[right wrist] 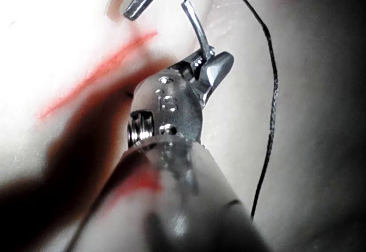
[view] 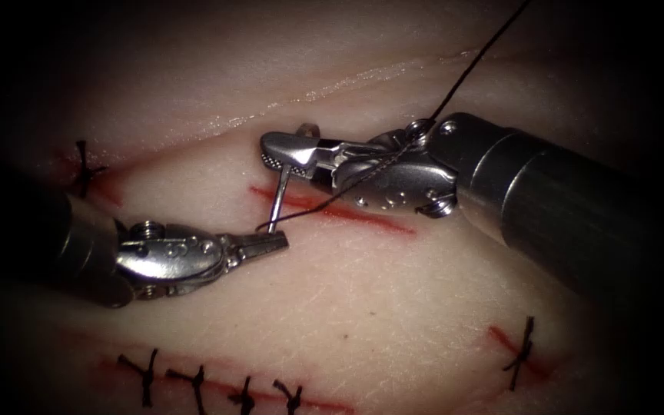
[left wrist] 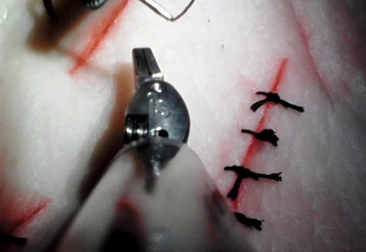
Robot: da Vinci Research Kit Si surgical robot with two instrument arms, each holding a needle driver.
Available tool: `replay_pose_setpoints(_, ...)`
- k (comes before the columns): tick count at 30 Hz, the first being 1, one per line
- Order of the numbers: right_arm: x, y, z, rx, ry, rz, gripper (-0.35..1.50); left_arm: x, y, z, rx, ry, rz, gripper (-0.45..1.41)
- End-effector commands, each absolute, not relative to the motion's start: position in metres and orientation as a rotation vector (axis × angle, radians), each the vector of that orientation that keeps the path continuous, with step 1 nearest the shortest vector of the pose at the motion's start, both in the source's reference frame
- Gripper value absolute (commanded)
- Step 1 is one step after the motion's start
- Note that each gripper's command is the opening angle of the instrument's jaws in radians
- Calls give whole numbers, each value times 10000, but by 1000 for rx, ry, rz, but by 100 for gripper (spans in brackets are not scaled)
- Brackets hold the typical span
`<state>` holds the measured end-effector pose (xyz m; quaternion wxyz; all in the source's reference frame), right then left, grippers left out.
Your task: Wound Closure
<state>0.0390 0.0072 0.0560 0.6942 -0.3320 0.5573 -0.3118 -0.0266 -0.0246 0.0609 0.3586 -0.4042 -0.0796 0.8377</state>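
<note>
Steel needle stands clear above the tissue, clamped away from its thread end by the right tool, whose jaws are closed on it over the open cut. The thread runs from the needle's lower end, across the right tool's wrist and up out of the picture. The left tool sits just below the needle's end, jaws together, holding nothing. Stitched cuts lie nearer the camera.

From the left wrist, the left tool is closed and empty above the tissue, the needle beyond it, sutures alongside.

From the right wrist, the right tool grips the needle, with thread curving away.
</note>
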Motion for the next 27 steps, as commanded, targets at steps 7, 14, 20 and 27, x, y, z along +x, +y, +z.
replay_pose_setpoints(7, 399, 52, 589, -773, 1238, -708, -35, -266, -256, 619, -1035, -219, 2172, -45)
replay_pose_setpoints(14, 397, 31, 612, -739, 1253, -673, -35, -262, -257, 620, -1024, -229, 2185, -45)
replay_pose_setpoints(20, 394, 21, 622, -704, 1271, -627, -35, -254, -257, 620, -1022, -240, 2196, -45)
replay_pose_setpoints(27, 394, 16, 632, -666, 1284, -578, -35, -246, -255, 622, -1018, -246, 2203, -45)
